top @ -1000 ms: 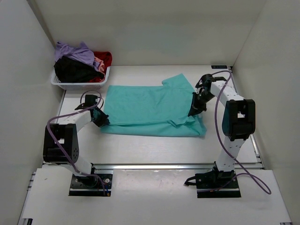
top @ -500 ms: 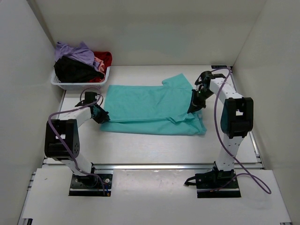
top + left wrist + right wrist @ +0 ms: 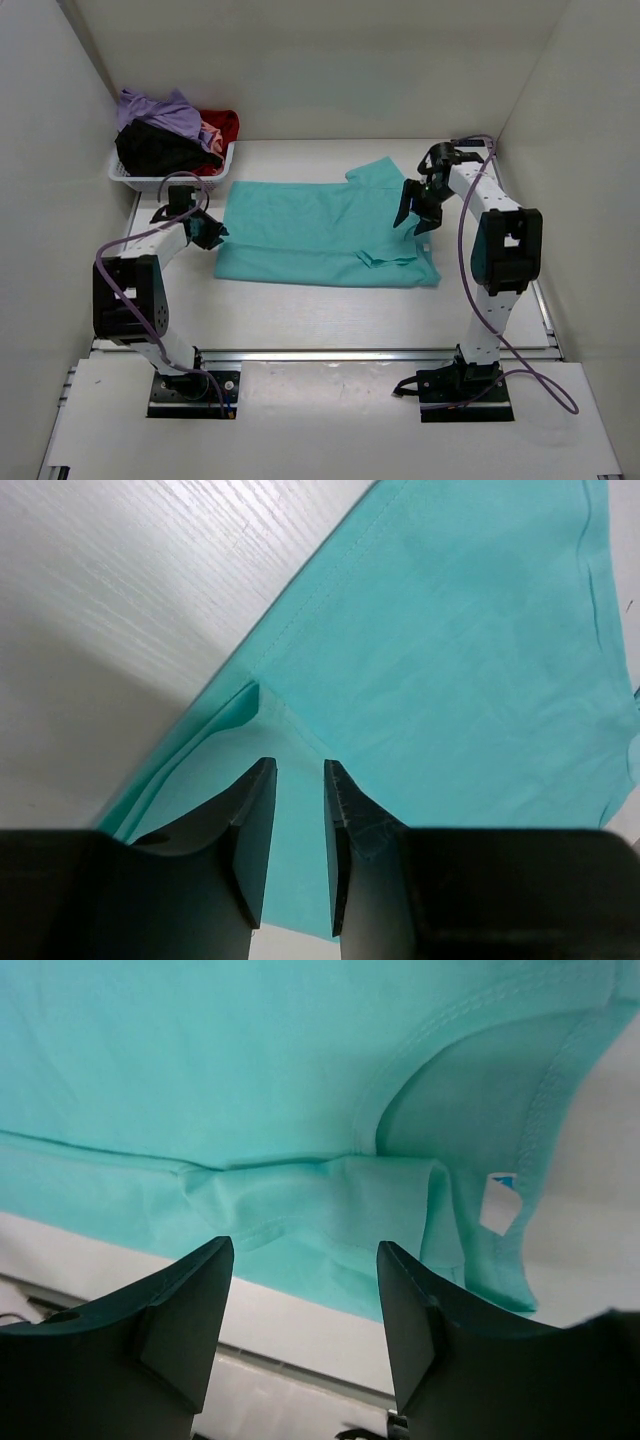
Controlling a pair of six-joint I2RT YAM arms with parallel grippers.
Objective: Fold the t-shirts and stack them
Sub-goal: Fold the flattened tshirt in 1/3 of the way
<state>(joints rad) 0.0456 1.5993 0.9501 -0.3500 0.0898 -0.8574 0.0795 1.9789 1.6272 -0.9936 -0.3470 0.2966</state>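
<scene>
The teal t-shirt (image 3: 320, 235) lies folded flat on the table (image 3: 300, 310). Its long axis runs from the left gripper (image 3: 210, 232) to the right gripper (image 3: 410, 218), with the hem at the left one and the neck at the right one. The left jaws are narrow, with only a slim gap that holds nothing, and the shirt's folded edge is just ahead of them. The right jaws are wide and grip nothing. The neck opening and its label sit ahead of them, off to one side. A basket (image 3: 170, 182) of other shirts (image 3: 165, 135) stands beyond the left jaws, well apart.
</scene>
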